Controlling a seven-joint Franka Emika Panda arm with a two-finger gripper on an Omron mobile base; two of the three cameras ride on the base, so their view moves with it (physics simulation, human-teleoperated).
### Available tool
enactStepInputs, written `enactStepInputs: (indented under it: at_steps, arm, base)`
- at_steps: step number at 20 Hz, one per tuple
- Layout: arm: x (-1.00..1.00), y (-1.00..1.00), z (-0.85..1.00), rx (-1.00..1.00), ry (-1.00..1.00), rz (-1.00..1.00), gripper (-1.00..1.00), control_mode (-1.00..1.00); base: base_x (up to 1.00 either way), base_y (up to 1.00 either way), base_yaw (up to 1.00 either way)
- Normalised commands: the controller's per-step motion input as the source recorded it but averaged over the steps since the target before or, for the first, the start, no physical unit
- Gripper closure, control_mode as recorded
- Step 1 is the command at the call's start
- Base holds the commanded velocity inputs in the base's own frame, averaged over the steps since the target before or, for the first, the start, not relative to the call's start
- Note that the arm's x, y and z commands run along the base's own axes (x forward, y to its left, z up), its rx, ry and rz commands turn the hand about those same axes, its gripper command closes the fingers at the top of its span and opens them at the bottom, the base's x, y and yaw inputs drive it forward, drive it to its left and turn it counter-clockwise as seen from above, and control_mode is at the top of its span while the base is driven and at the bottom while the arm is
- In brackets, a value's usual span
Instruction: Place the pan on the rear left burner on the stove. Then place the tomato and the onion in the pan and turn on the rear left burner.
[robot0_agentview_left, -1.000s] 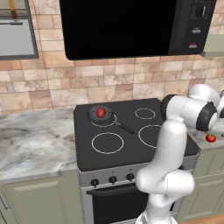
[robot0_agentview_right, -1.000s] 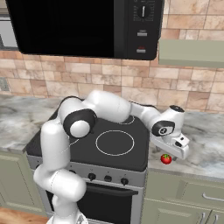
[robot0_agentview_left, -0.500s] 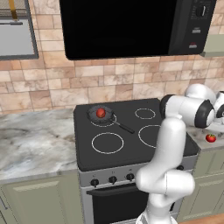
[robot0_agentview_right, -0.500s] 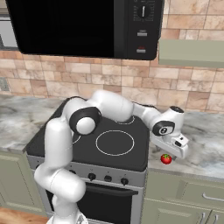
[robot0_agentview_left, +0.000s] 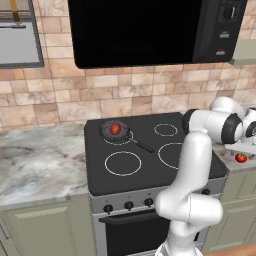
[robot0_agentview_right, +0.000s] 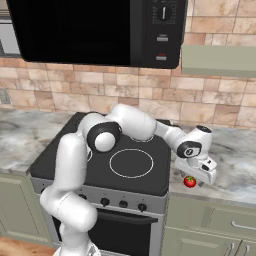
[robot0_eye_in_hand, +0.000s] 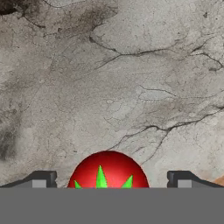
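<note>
the small shiny red tomato with a green stem cap (robot0_eye_in_hand: 108, 170) sits on the grey marbled counter (robot0_agentview_right: 235, 165) just right of the black glass stove (robot0_agentview_left: 150, 150), between your end effector's (robot0_eye_in_hand: 109, 179) two fingertips (robot0_eye_in_hand: 41, 178), which stand wide apart and hold nothing. the small dark grey frying pan (robot0_agentview_left: 114, 131) is already on the rear left burner with the reddish onion (robot0_agentview_left: 115, 129) in it. you look to be on the tomato pickup: next, lower a little, centre, then close on it
</note>
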Motion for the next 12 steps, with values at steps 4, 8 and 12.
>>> enactStepInputs:
  at_steps: [4, 8, 12]
  arm:
    - [0.12, -0.06, -0.14, 0.01, 0.03, 0.00, -1.00, -1.00]
    - [0.04, -0.01, -0.06, 0.01, 0.03, 0.00, -1.00, -1.00]
    - [0.00, 0.00, -0.02, 0.00, 0.05, 0.00, 1.00, -1.00]
  base:
    - [0.00, 0.00, 0.00]
    - [0.00, 0.00, 0.00]
    - [0.00, 0.00, 0.00]
